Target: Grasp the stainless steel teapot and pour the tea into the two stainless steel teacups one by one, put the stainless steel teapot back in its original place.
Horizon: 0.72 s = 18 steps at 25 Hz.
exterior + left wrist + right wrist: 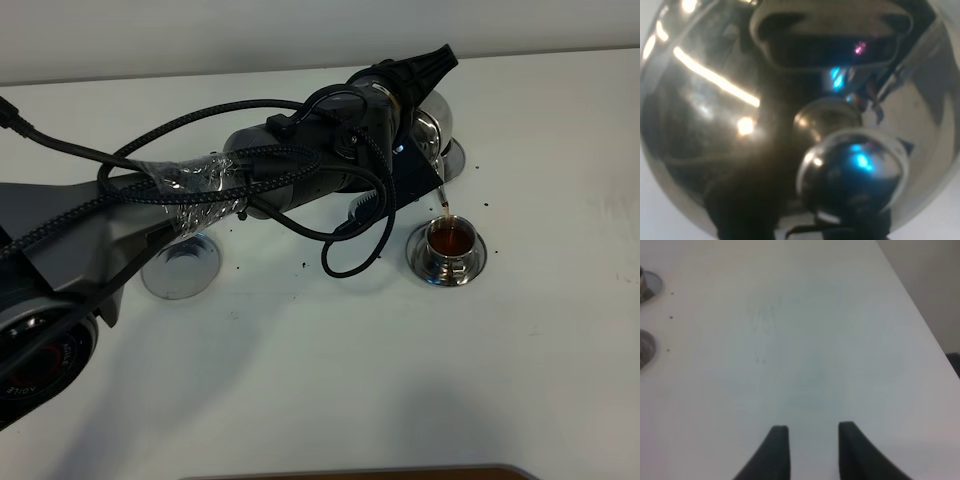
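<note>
My left gripper [435, 58] reaches across to the right side of the table and is shut on the stainless steel teapot [437, 125], which is tilted. Its thin spout [441, 192] points down into one stainless steel teacup [450, 240], which holds brown tea and stands on its saucer [470, 268]. The other teacup stands under the raised pot. The flat steel base disc [180, 265] sits at the left, partly hidden under my arm. In the left wrist view the teapot's mirror body [705, 125] and lid knob [852, 170] fill the picture. My right gripper [813, 440] hovers over bare table with nothing between its fingers.
Black cables [340, 250] loop down from the left arm close to the filled cup. Small dark specks [305, 265] dot the white table. In the right wrist view, two steel rims [646, 286] are cut off at the frame's edge, and the table's edge [920, 315] runs nearby.
</note>
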### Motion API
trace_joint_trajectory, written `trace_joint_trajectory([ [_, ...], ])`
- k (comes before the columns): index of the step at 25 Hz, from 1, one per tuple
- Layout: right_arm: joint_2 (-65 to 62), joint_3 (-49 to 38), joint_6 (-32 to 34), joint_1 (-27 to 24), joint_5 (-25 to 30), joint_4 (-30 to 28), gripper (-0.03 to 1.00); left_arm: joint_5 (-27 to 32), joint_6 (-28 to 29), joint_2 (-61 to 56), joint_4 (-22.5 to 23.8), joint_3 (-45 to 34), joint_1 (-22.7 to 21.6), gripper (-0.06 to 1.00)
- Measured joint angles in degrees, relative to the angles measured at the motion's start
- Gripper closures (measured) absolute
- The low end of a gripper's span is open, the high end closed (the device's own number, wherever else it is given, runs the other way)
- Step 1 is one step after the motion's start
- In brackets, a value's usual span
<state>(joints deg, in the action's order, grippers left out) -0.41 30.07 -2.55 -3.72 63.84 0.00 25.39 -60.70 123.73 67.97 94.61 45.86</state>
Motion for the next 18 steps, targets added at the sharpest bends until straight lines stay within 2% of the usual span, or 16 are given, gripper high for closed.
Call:
trace_joint_trajectory([
  [12,0.0,0.0,0.0,0.0,0.0,0.0,0.72,-0.9,0.0,0.0,0.2,0.0,0.0,0.7],
  [18,0.0,0.0,0.0,0.0,0.0,0.0,0.72,0.1,0.0,0.0,-5.0,0.0,-0.1,0.7],
])
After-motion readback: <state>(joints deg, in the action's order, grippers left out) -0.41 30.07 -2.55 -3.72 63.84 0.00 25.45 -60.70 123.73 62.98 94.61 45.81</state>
